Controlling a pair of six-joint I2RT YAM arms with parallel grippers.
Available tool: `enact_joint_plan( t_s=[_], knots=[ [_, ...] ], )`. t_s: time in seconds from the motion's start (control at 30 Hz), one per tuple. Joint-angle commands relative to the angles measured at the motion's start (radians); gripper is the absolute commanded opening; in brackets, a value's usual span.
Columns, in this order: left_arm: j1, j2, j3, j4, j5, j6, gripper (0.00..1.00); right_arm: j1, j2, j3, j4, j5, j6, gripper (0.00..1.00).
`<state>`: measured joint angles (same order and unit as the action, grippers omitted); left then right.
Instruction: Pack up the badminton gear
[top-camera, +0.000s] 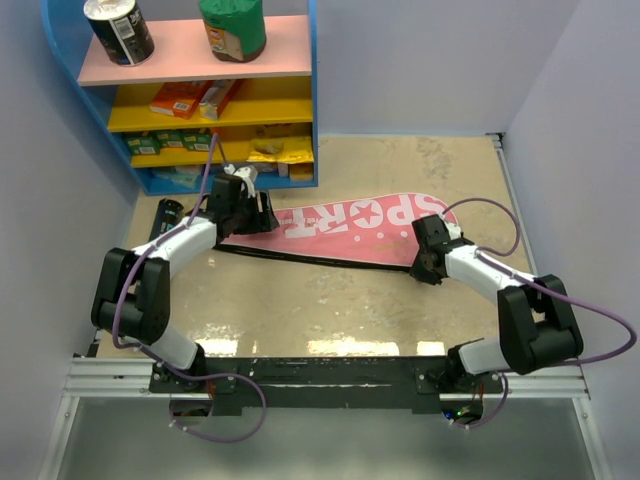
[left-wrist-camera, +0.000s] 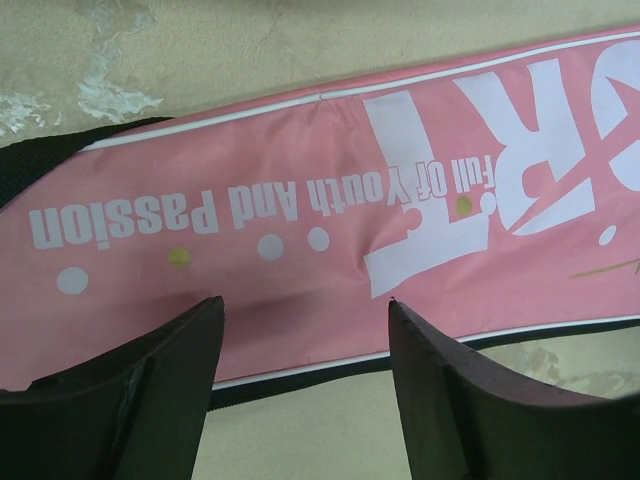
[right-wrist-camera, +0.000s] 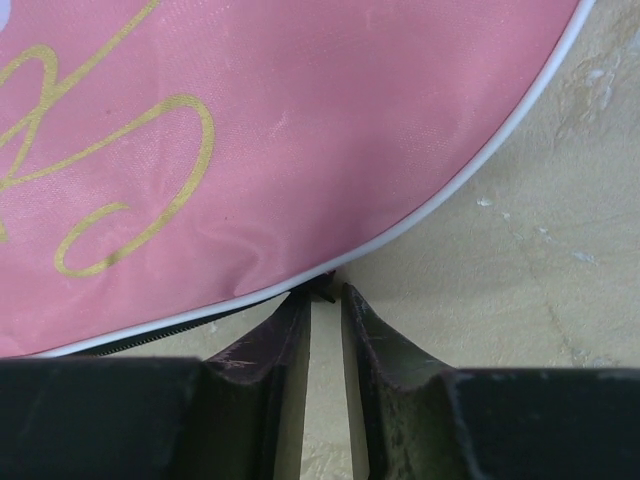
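Fingers (right-wrist-camera: 275, 370) of the right gripper (right-wrist-camera: 325, 295) stand very narrow, only a slit of table (right-wrist-camera: 520, 250) showing between them. Right at their tips lies the rounded rim of the pink cover (right-wrist-camera: 250, 130). Something small and dark sits at the tips, but I cannot tell whether it is pinched or merely touched.

Wide apart, the fingers (left-wrist-camera: 150, 390) of the left gripper (left-wrist-camera: 303, 305) hold nothing. The cover's narrow end runs flat just ahead of and beneath them, its black edge (left-wrist-camera: 40, 165) passing under the tips. A long black tube (top-camera: 163, 215) lies on the table just outside the left fingers, away from the cover. No rackets or shuttlecock can be seen.

The main risk, as I judge it, is a poor bite on the right: with so little rim between the tips, they may close on thin fabric or on nothing and slip off at the first pull. Since the left fingers pin nothing, any tug from the right could drag the whole cover across the smooth table rather than work its edge. Closing the left fingers carelessly could also bunch the cloth.
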<state>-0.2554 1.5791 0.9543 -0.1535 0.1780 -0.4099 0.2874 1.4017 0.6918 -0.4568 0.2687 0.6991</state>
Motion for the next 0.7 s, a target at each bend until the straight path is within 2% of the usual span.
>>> enact_joint_plan(
  t_s=[0.0, 0.17, 0.4, 0.6, 0.67],
  knots=[
    [0.005, -0.047, -0.008, 0.029, 0.018, 0.016, 0.70, -0.001, 0.016, 0.037, 0.029, 0.024, -0.019, 0.20],
    [0.007, -0.048, -0.009, 0.028, 0.014, 0.019, 0.70, -0.002, 0.026, 0.037, 0.043, 0.003, -0.032, 0.14],
    [0.007, -0.053, -0.009, 0.028, 0.014, 0.017, 0.70, -0.001, 0.003, 0.025, 0.055, -0.026, -0.047, 0.00],
    [0.005, -0.033, 0.041, -0.009, -0.029, 0.048, 0.68, -0.001, -0.035, 0.008, 0.069, -0.046, -0.059, 0.00],
    [0.007, -0.012, 0.070, -0.049, -0.083, 0.066, 0.68, -0.001, -0.065, 0.003, 0.069, -0.051, -0.058, 0.00]
  ],
)
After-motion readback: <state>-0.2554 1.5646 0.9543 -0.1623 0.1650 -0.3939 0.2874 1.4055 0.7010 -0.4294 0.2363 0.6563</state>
